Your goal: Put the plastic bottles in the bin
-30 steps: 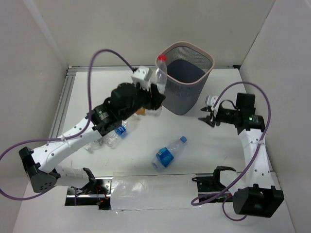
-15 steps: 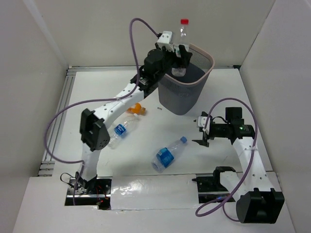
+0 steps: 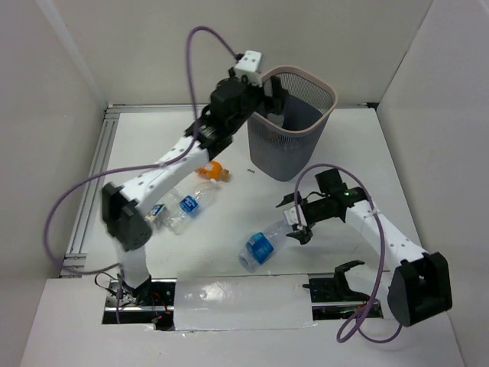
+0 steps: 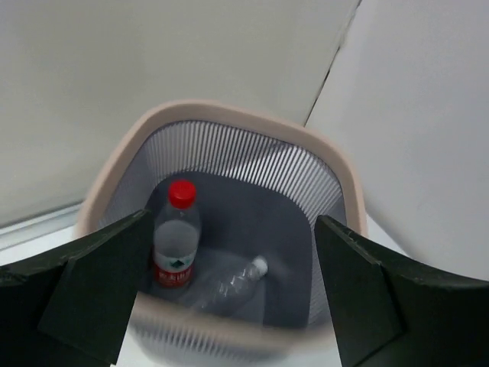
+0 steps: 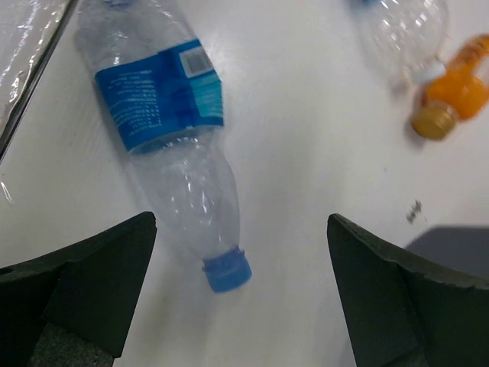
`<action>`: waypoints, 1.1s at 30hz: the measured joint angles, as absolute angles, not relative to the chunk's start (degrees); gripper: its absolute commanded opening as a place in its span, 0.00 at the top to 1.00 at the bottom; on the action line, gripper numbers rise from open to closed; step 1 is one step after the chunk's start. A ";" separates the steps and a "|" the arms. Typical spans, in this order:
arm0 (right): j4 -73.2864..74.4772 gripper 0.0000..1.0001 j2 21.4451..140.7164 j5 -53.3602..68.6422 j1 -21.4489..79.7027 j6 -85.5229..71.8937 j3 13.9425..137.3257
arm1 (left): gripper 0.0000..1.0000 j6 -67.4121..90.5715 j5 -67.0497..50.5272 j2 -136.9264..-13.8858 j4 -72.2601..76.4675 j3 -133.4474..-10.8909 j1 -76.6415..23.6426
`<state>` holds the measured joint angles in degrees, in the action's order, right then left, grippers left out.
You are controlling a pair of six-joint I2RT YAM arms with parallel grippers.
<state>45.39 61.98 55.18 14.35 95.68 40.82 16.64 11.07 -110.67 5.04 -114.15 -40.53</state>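
The white table (image 3: 359, 153) carries everything, and the bin (image 3: 276, 151) stands upright toward its far side, a dark mesh basket with a pale pinkish rim.

The left arm (image 3: 164, 167) reaches up from the bin's near left side and ends over the bin's left rim. The right arm (image 3: 382, 229) lies in front of the bin, on its near right side, bent in toward the middle of the table.

The left gripper (image 3: 273, 103) hangs above the bin's mouth, pointing about level. Its jaws stand wide apart with nothing between them. The right gripper (image 3: 294, 220) sits low over the table in front of the bin, also spread wide. The neck of a bottle lies below the gap, with neither finger touching it.

That blue-capped bottle (image 5: 172, 122) lies on its side in front of the bin, its cap pointing toward the bin. A second blue-labelled bottle (image 3: 186, 210) lies on its side to the bin's near left, farther from it.

Inside the bin, the red-capped bottle (image 4: 176, 245) stands nearly upright against the left wall. The plain clear bottle (image 4: 229, 284) lies on the bin's floor just beside it.

The short orange bottle (image 3: 214, 171) lies on the table close to the bin's left side.
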 measured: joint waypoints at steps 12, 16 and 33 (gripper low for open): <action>39.81 0.06 77.06 44.38 27.57 100.40 40.77 | 0.01 20.80 16.14 -57.69 -12.64 -59.11 -35.99; 36.99 0.19 81.01 41.28 27.77 100.36 40.18 | 0.01 23.29 16.69 -53.10 -21.26 -48.66 -35.86; 44.97 0.71 79.35 44.01 27.59 82.04 60.49 | 0.02 9.98 13.52 -60.40 -20.10 -45.10 -31.11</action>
